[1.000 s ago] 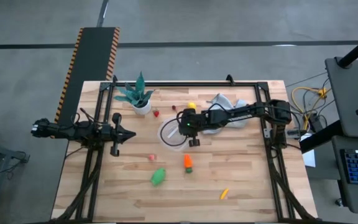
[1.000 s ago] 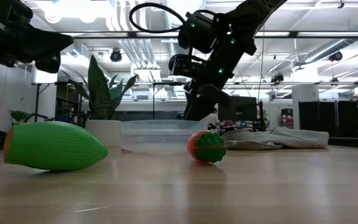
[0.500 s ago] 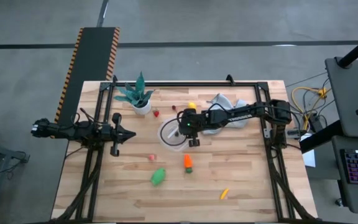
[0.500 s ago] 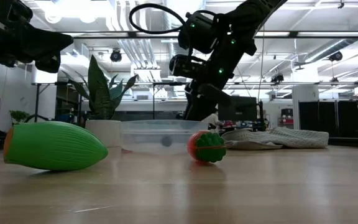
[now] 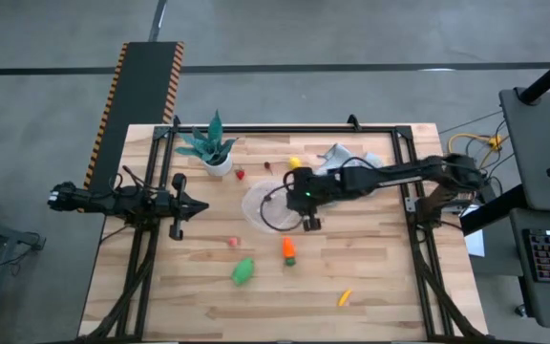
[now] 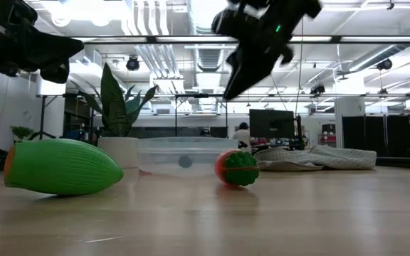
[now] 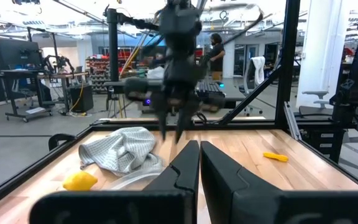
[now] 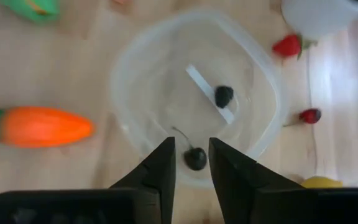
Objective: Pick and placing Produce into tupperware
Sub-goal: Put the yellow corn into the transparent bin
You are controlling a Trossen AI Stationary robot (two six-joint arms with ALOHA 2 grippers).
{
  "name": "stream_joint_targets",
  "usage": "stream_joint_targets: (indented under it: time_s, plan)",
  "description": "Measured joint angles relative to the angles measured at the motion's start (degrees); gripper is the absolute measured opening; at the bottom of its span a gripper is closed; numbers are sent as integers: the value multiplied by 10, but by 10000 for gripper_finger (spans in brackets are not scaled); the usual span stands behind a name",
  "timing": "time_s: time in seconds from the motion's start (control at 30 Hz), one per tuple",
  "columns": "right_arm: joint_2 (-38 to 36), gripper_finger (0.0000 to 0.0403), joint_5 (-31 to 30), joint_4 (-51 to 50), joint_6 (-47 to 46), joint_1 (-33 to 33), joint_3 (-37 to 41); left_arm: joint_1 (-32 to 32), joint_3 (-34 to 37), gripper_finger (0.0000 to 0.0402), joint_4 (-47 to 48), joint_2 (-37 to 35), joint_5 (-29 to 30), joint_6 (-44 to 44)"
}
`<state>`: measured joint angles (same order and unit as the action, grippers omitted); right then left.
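**Two dark pieces in the tub, more scattered around**

The tupperware (image 8: 191,93) sits mid-table holding two dark pieces (image 8: 224,96). The loose produce looks light, hard and slick; the carrot (image 5: 288,250) at the tub's five o'clock is best pinched across its middle. The right hand (image 8: 190,163) hovers above with fingers slightly apart, apparently empty. The left hand (image 7: 199,163) waits closed at nine o'clock.

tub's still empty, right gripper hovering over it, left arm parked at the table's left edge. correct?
Not quite: the tub is not empty. The right wrist view shows two dark pieces inside it. The rest holds: the right gripper hovers over the tub's edge, and the left gripper waits at the table's left edge.
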<state>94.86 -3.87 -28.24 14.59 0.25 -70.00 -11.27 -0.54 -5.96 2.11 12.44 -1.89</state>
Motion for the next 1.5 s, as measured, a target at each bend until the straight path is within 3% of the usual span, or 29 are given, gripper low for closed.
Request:
stream_joint_targets:
  time_s: [0.43, 0.8, 0.97, 1.17, 1.5]
  plan:
    - [-173, 69, 0, -52, -43, 123, 44, 0, 0, 0, 0, 1, 0, 0]
    - [-276, 115, 33, -61, -74, 232, 136, 0, 0, 0, -1, 1, 0, 0]
    - [-274, 169, 37, -59, -128, 299, 142, 0, 0, 0, -10, 1, 2, 0]
    - [-236, 221, -21, -60, -168, 363, 158, 0, 0, 0, -19, 1, 14, 0]
    - [-109, 219, -32, -58, -241, 402, 158, 0, 0, 0, -26, 1, 14, -4]
